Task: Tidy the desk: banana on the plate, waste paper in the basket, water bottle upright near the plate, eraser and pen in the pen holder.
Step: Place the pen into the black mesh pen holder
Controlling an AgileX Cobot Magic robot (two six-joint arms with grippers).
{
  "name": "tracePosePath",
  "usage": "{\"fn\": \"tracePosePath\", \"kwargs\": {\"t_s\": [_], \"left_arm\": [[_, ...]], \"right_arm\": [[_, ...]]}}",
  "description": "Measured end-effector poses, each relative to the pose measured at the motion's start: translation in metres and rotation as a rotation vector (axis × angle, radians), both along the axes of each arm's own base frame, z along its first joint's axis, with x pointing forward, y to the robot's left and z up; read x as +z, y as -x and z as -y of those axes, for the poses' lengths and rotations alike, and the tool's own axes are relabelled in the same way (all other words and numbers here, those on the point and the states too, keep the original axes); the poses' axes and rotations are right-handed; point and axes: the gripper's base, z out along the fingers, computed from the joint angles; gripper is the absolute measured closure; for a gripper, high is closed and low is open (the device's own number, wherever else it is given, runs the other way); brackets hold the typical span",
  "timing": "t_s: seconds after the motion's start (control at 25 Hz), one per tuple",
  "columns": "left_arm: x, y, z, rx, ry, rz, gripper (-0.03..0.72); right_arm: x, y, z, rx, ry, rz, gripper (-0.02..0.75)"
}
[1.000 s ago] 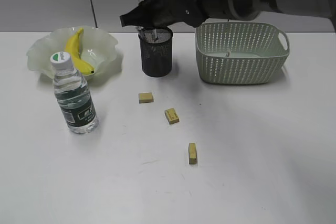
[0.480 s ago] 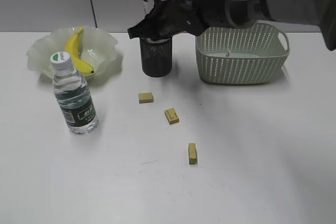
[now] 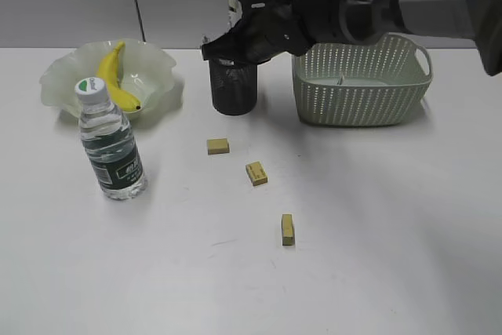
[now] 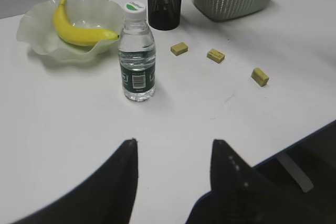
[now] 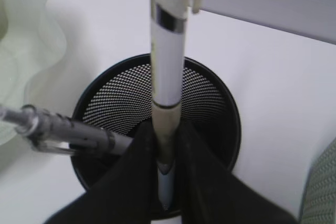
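From the outside camera, the right gripper (image 3: 227,46) is seen right over the pen holder (image 3: 233,88), but its fingers cannot be made out there. The banana (image 3: 114,76) is lying in the plate (image 3: 63,76). The water bottle (image 3: 110,140) is standing upright in front of the plate. 3 erasers (image 3: 218,146) (image 3: 256,172) (image 3: 288,229) are scattered on the desk (image 3: 376,233). The basket (image 3: 361,78) is just to the right of the pen holder.

In the left wrist view, the left gripper (image 4: 173,153) is spread wide, with nothing held, above the desk.

In the right wrist view, a white pen (image 5: 168,85) is pinched between the dark fingers (image 5: 139,153) and held upright inside the mesh cup. A clear pen (image 5: 58,129) is leaning on the rim.
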Motion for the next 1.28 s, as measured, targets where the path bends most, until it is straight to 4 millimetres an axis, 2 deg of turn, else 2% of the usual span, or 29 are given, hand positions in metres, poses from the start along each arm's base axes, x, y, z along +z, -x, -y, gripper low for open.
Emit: {"fn": "tracePosePath", "kwargs": {"t_s": [0.24, 0.36, 0.56, 0.68, 0.8, 0.92, 1.04, 1.28], "left_arm": [[0.0, 0.0, 0.0, 0.0, 0.0, 0.0, 0.35], [0.0, 0.0, 0.0, 0.0, 0.0, 0.0, 0.35], [0.0, 0.0, 0.0, 0.0, 0.0, 0.0, 0.35], [0.0, 0.0, 0.0, 0.0, 0.0, 0.0, 0.35], [0.0, 0.0, 0.0, 0.0, 0.0, 0.0, 0.351], [0.0, 0.0, 0.0, 0.0, 0.0, 0.0, 0.351], [0.0, 0.0, 0.0, 0.0, 0.0, 0.0, 0.351], [0.0, 0.0, 0.0, 0.0, 0.0, 0.0, 0.351]], "right_arm": [[0.0, -0.002, 0.001, -0.003, -0.011, 0.006, 0.633], [0.0, -0.002, 0.001, -0.003, -0.014, 0.008, 0.582], [0.001, -0.002, 0.001, -0.002, -0.016, 0.01, 0.437], [0.001, -0.002, 0.001, -0.001, -0.016, 0.01, 0.393], [0.003, -0.002, 0.001, -0.003, -0.017, 0.012, 0.382], [0.017, 0.001, 0.004, -0.016, -0.008, 0.015, 0.378], [0.04, 0.006, 0.012, -0.059, 0.023, -0.01, 0.377], [0.091, 0.031, 0.029, 0.034, 0.228, -0.054, 0.388]]}}
